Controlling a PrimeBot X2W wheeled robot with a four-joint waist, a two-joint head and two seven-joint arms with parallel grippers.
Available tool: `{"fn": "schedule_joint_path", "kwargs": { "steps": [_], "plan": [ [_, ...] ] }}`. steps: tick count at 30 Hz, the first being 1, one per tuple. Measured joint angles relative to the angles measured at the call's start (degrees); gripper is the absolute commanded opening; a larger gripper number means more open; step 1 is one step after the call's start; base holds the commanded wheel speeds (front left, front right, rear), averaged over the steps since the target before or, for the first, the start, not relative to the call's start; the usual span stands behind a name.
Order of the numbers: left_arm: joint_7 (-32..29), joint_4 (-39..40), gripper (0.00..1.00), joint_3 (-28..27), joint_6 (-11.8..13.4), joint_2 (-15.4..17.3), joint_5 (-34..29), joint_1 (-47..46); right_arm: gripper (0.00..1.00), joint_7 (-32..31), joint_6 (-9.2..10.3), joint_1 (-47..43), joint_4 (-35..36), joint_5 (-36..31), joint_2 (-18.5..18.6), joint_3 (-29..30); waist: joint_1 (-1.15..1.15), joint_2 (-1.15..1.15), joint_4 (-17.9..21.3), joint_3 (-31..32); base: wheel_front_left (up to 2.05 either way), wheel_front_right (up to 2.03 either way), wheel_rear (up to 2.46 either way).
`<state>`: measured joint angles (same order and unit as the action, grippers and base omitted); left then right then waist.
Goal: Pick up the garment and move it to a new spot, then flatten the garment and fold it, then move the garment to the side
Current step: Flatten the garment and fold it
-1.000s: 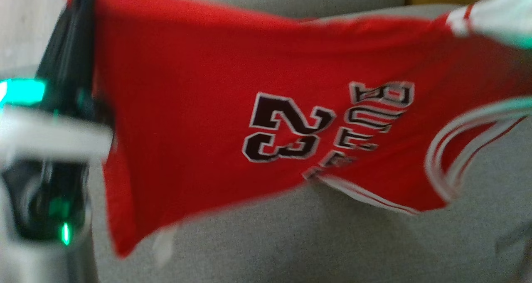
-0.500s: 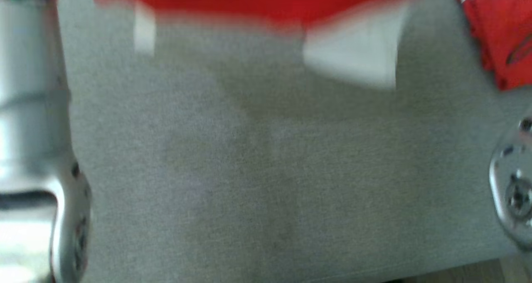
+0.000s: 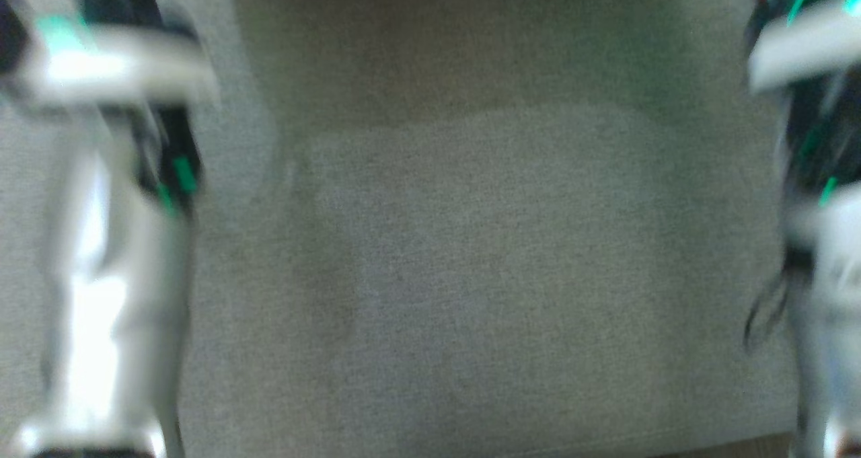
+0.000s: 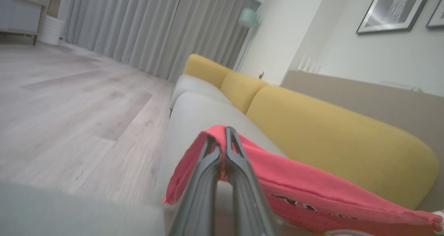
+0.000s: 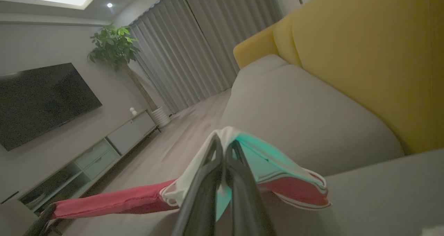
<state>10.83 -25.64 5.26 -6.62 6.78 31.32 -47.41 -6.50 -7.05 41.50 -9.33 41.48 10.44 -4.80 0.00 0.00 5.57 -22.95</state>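
**Item: garment, red with white trim, held off the sofa between two pincers.**

**Head view (blurred).** We list the grey seat cushion (image 3: 471,256) across the middle. The left forearm (image 3: 107,290) is at 9 o'clock and the right forearm (image 3: 831,270) at 3 o'clock. We cannot tell the state of either pincer from here.

**Left wrist view.** The left gripper (image 4: 221,139) has its fingers pressed together on a red edge of the garment (image 4: 298,187). The cloth runs off fairly taut toward 4 o'clock, above the cushion. The yellow backrest (image 4: 329,135) lies at 3 o'clock and the wooden floor (image 4: 69,107) at 9 o'clock.

**Right wrist view.** The right gripper (image 5: 225,142) is narrow and clamped on the white-trimmed end. A red band of cloth stretches away toward 8 o'clock. The cushion lies beneath and out toward 2 o'clock.

**Handling note.**
- We judge the step in hand to be carrying the garment to its new spot, ahead of flattening.
- We would hold both pinches firm and level, with the arms far enough apart that the cloth hangs without sagging.
- We would lower both ends together so the hanging edge touches the cushion first.
- We would then draw the held edge away from it, so the cloth lies flat and does not bunch.
- Uneven height or a slack span is, we think, the likeliest cause of wrinkles.
- A thin edge could also slip from either pinch.
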Motion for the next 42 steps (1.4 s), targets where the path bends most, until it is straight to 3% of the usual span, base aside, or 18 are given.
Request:
{"fn": "schedule_joint_path", "kwargs": {
  "steps": [8,14,21,24,30,37,42],
  "plan": [
    [1.2,9.9,0.0,0.8,0.9,-1.2,2.4,30.4,0.0,-1.7,0.0,-28.7,10.6,2.2,0.1,0.4,-0.03,0.0,-0.6,5.2,0.0,0.0,0.0],
    [0.5,24.2,0.0,1.5,5.4,-1.8,3.0,48.8,0.0,-5.0,0.0,-44.6,19.1,0.2,0.3,3.0,-0.03,0.01,-0.9,8.6,0.0,0.0,0.0],
    [-7.2,36.2,0.0,5.7,9.9,-2.0,3.9,64.1,0.0,-11.0,0.0,-59.8,29.0,-0.2,-1.7,7.7,-0.02,0.01,-2.6,8.9,0.0,0.0,0.0],
    [-11.0,38.6,0.0,6.1,10.2,-1.5,4.7,63.9,0.0,-13.7,0.0,-58.9,29.7,-1.6,-2.8,9.6,0.0,0.0,-2.7,8.0,0.0,0.0,0.0],
    [-18.9,38.2,0.0,5.9,10.2,0.7,7.9,55.5,0.0,-20.6,0.0,-48.5,26.9,-3.6,-3.4,9.7,0.0,0.0,-2.8,6.7,0.0,0.0,0.0],
    [-29.0,33.0,0.0,5.5,12.1,2.2,11.1,40.3,0.0,-28.2,0.0,-31.3,19.0,-8.0,-2.5,10.1,0.01,0.0,-3.1,4.1,0.0,0.0,0.0],
    [-32.2,28.6,0.0,5.6,13.7,3.5,9.9,32.9,0.0,-29.9,0.0,-23.1,14.1,-10.1,-1.0,8.0,0.01,0.0,-3.5,2.1,0.0,0.0,0.0]
  ]
}}
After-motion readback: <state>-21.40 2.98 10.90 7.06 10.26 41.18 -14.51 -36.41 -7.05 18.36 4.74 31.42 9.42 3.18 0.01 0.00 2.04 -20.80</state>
